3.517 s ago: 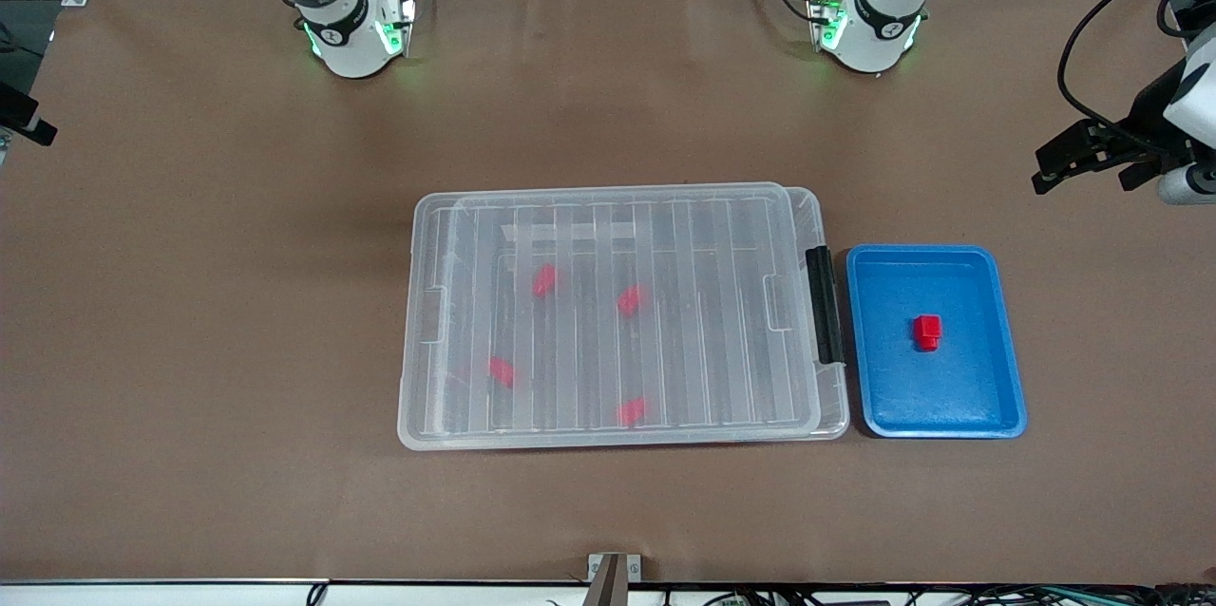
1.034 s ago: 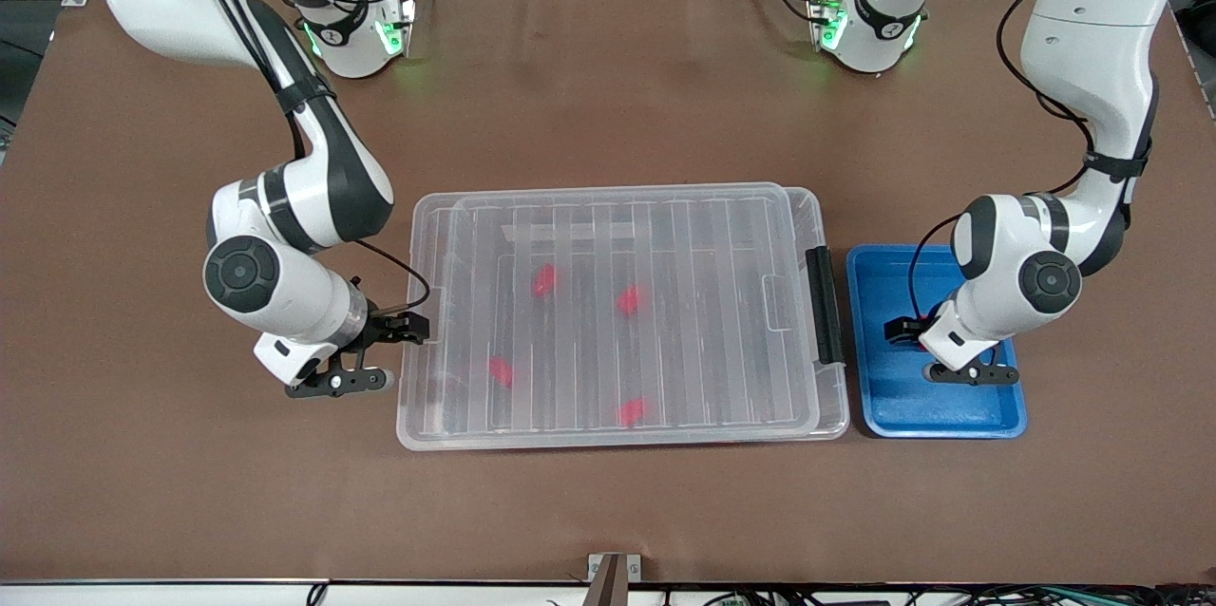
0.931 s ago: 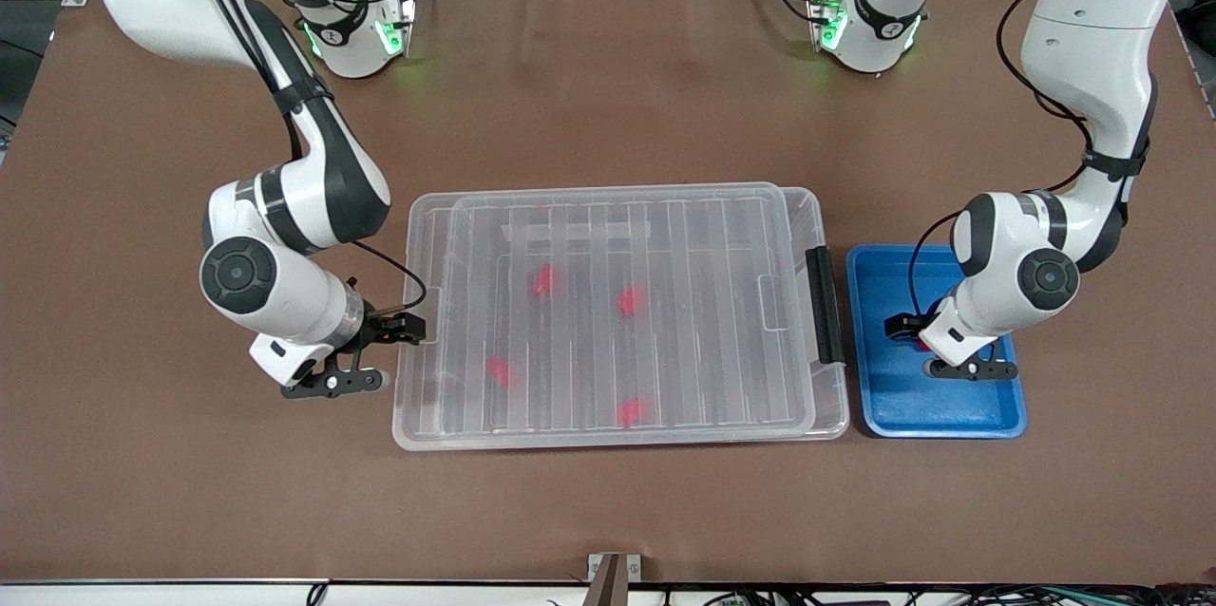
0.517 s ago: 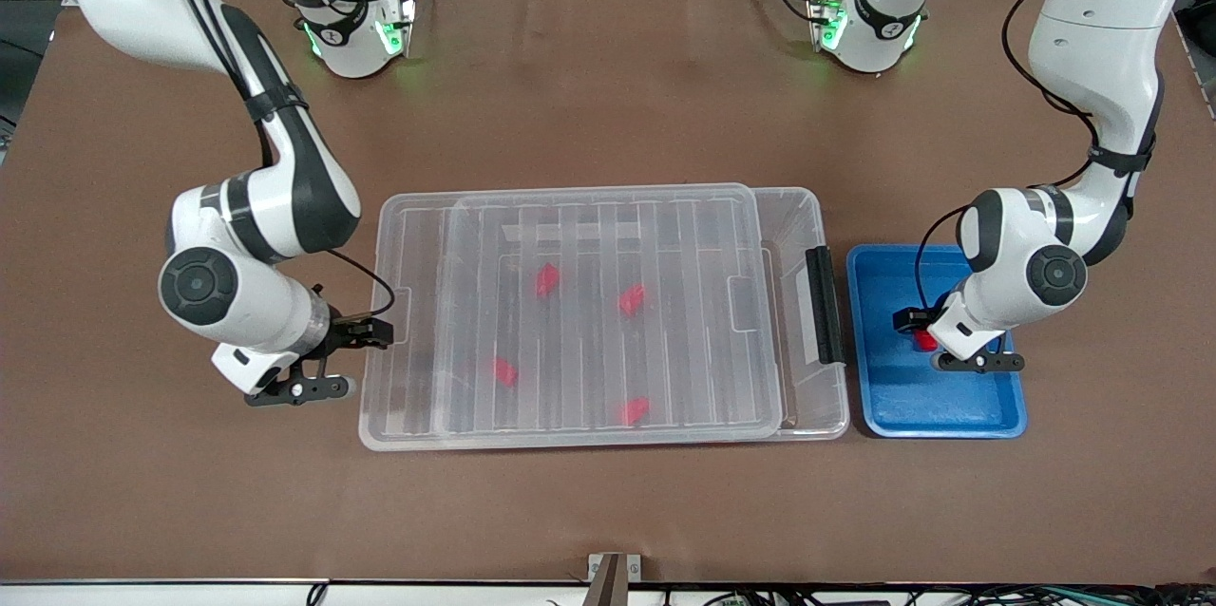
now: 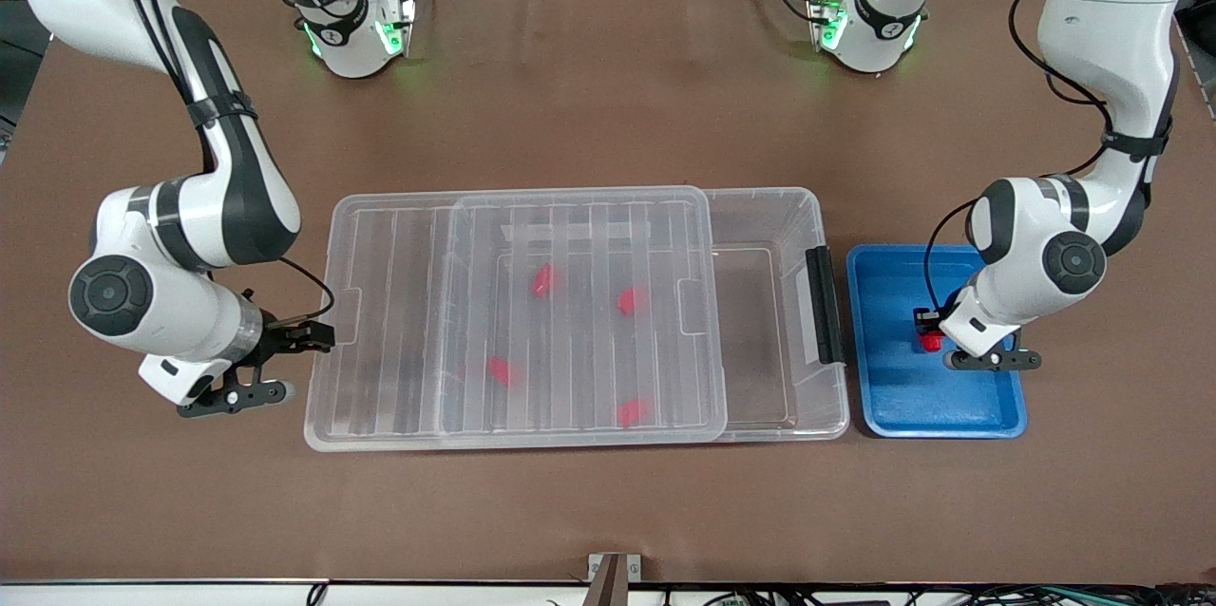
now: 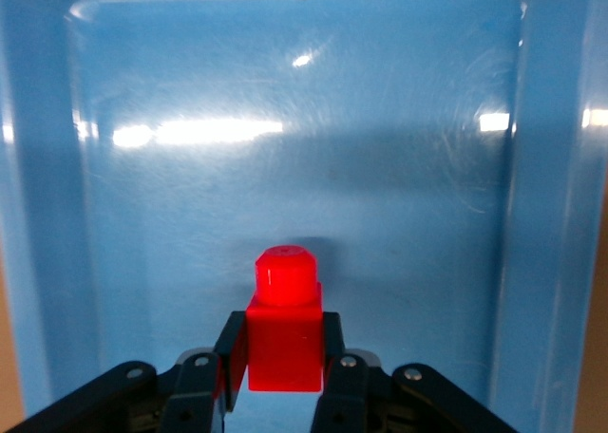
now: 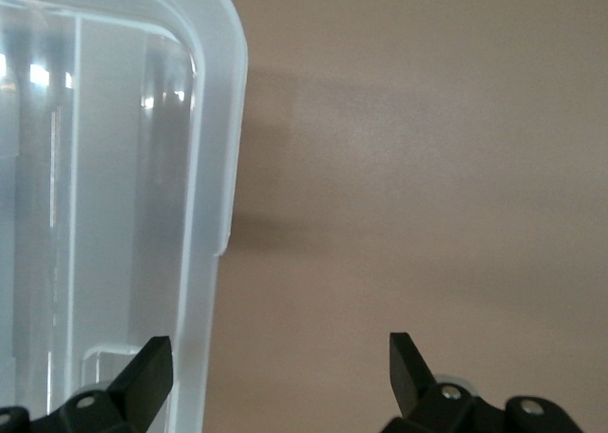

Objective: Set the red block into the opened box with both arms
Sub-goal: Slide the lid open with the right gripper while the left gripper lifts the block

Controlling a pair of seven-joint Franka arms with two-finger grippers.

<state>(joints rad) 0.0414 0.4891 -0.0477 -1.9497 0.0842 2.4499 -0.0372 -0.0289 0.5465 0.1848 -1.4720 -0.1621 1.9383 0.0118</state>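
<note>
Matte brown worktop (image 5: 608, 112). Clear box (image 5: 779, 321), its ribbed translucent lid (image 5: 513, 321) now slid farther toward the right arm's end than a second ago, baring the end by the black latch (image 5: 825, 305). Glossy blue tray (image 5: 893, 402) at the box's 3 o'clock. Left end effector (image 6: 282, 381) has clamped the stepped red block (image 6: 285, 333) in the tray. Right end effector (image 5: 275, 364), fingers spread, at the lid's edge.

Lid (image 5: 513, 312) covers most of the box (image 5: 817, 217); only a strip at the latch (image 5: 825, 304) end is open from above. Blue tray (image 5: 888, 397) sits just beside that end. Bench (image 5: 608, 93) bare toward the bases.
</note>
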